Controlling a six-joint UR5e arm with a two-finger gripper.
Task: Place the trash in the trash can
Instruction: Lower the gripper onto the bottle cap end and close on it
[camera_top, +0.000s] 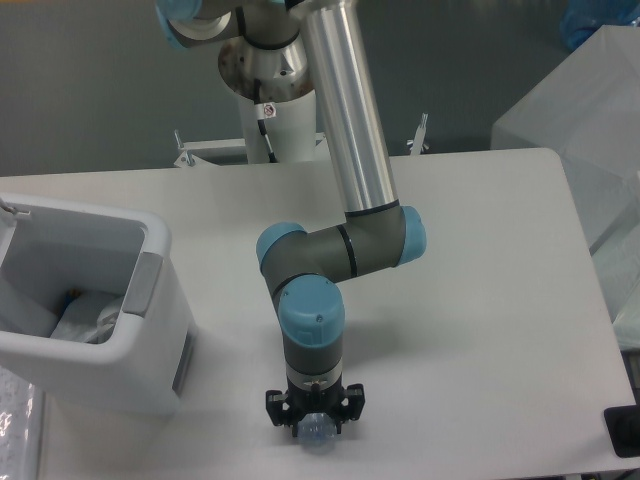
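Observation:
The trash can (158, 300), a white boxy bin with a grey patch on its side, stands at the table's left. A crumpled white wrapper (88, 320) lies inside it. Near the front edge, my gripper (316, 428) points down at a slight tilt over the clear bluish bottle (318, 438). Only a small part of the bottle pokes out beneath the black gripper body. The fingertips show on either side of the bottle.
The arm's pedestal (275, 110) rises behind the table's far edge. Translucent plastic-covered boxes (590, 110) stand at the right, beyond the table. A dark object (625, 432) sits at the front right corner.

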